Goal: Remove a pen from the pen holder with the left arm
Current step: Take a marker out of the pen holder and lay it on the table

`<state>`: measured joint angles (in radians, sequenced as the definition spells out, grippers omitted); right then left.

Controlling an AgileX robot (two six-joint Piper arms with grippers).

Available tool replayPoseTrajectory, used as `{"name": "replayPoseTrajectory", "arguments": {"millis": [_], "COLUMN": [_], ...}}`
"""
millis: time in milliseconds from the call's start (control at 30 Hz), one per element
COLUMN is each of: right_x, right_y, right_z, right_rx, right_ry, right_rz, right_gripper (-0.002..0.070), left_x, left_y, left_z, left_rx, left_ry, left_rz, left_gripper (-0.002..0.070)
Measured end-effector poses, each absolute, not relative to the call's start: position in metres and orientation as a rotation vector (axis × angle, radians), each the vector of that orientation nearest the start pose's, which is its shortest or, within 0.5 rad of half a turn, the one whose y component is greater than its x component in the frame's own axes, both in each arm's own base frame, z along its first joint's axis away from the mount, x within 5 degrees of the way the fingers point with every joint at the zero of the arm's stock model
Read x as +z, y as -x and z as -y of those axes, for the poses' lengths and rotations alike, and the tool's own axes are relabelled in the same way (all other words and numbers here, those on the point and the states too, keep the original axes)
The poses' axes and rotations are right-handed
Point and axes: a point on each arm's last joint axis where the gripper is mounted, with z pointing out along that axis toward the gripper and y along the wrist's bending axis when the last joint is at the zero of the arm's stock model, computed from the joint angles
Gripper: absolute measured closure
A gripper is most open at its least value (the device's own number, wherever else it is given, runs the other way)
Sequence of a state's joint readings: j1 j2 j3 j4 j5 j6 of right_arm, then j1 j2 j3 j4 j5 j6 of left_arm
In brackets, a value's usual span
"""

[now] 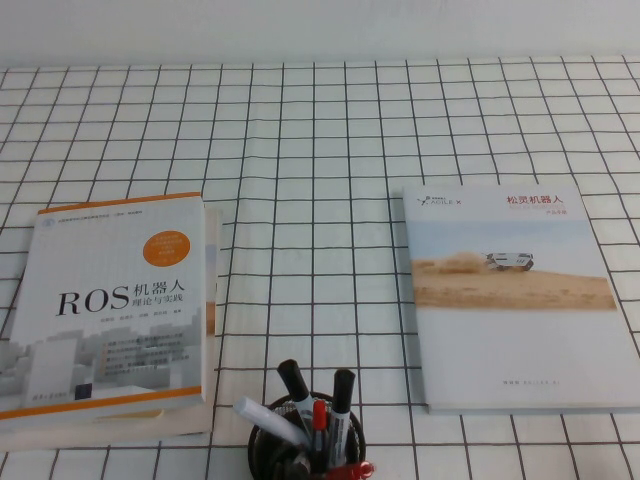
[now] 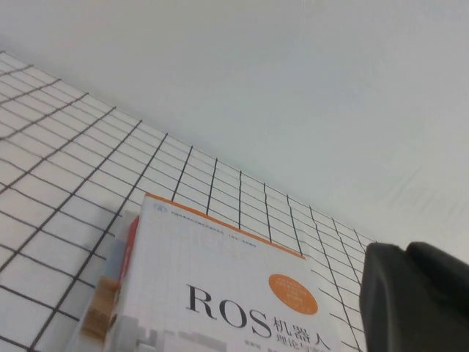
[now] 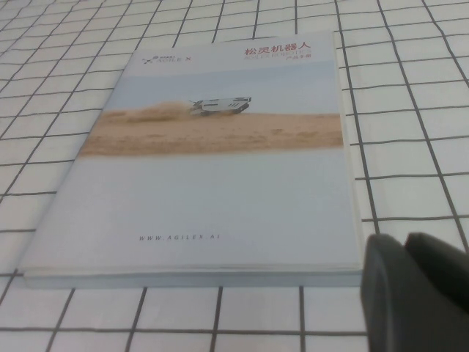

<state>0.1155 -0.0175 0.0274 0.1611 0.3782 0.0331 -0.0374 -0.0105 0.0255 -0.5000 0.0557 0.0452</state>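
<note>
Holder [image 1: 260, 448] between books [image 1: 110, 310]; left end effector [image 2: 412, 293], right end effector [image 3: 410, 290] near them.

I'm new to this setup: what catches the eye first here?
The black pen holder, stuffed with markers, sits closest to the robot, between the ROS book on the left and a white booklet on the right. The shut left gripper hangs by the book, the right gripper by the booklet's near edge.

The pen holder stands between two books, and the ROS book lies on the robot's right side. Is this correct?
Not quite: the high view shows the ROS book on the robot's left side. The left gripper, shut, is near that book; the right gripper is by the AgileX book on the right.
</note>
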Motion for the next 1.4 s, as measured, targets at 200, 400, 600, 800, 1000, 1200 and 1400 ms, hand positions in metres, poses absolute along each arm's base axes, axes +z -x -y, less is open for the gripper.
{"name": "replayPoseTrajectory", "arguments": {"millis": [200,400,600,800,1000,1200,1400], "right_x": [0.171,0.171,0.171,0.171,0.171,0.171,0.171], "right_y": [-0.051,-0.051,-0.051,-0.051,-0.051,-0.051,-0.051], "right_z": [-0.011,-0.011,-0.011,-0.011,-0.011,-0.011,-0.011], "right_rx": [0.261,0.261,0.261,0.261,0.261,0.261,0.261], "right_ry": [-0.022,-0.022,-0.022,-0.022,-0.022,-0.022,-0.022], "right_rz": [-1.875,-1.875,-1.875,-1.875,-1.875,-1.875,-1.875], "right_gripper": [0.0688,0.0688,0.0688,0.0688,0.0688,0.0688,0.0688], "left_x": [0.229,0.27,0.299,0.301,0.301,0.3,0.279], "left_y": [-0.064,-0.089,-0.117,-0.135,-0.141,-0.139,-0.135], "left_z": [0.012,0.02,0.023,0.027,0.038,0.052,0.06], "left_rx": [-0.472,-0.422,-0.357,-0.381,-0.428,-0.466,-0.463], "left_ry": [0.298,0.148,0.008,-0.028,-0.101,-0.188,-0.16], "left_rz": [-1.673,-1.875,-1.918,-1.917,-1.892,-1.849,-1.806], "left_gripper": [0.0678,0.0678,0.0678,0.0678,0.0678,0.0678,0.0678]}}
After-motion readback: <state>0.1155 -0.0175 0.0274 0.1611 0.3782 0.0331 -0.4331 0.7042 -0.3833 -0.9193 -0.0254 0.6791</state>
